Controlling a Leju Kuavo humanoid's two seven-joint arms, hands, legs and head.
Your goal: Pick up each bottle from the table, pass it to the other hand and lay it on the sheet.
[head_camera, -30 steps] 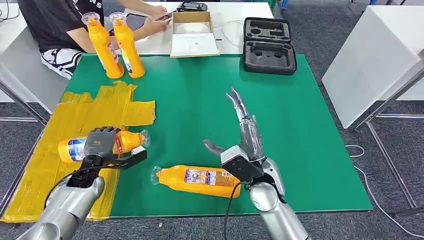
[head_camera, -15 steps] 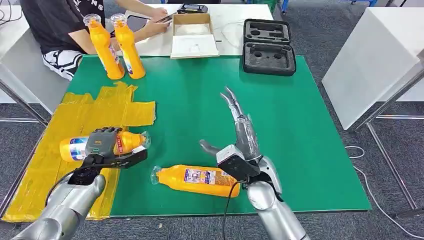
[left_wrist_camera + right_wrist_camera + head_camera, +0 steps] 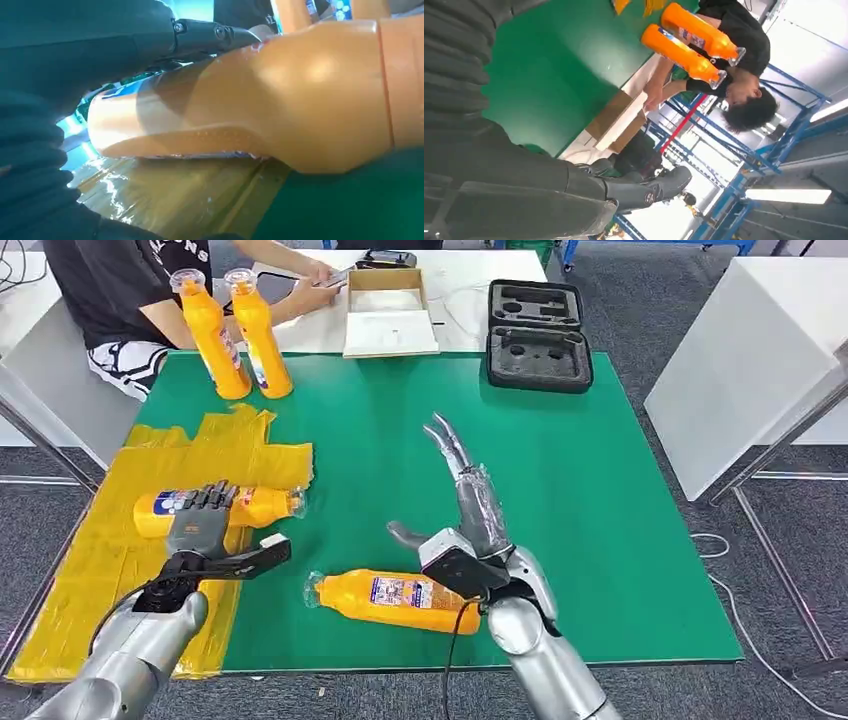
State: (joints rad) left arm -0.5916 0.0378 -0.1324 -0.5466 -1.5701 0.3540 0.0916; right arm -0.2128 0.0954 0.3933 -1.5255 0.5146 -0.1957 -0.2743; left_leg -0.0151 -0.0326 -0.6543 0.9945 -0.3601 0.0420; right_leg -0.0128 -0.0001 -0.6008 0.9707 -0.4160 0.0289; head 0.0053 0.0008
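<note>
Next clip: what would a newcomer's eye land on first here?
Probably the orange bottles: one lying on the yellow sheet under the left hand, whose fingers are spread over the bottle on the sheet; another lying on the green table beside the right hand, whose fingers stretch out flat above the mat. Two upright bottles stand at the far left corner near a seated person.

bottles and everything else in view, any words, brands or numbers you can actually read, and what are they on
None can be read for certain.
Label on the bottle on the green table: print too small.
Label on the bottle on the yellow sheet: blurred.
Labels on the two upright bottles: too small.
White letters on the person's black shirt: cut off, not readable.
</note>
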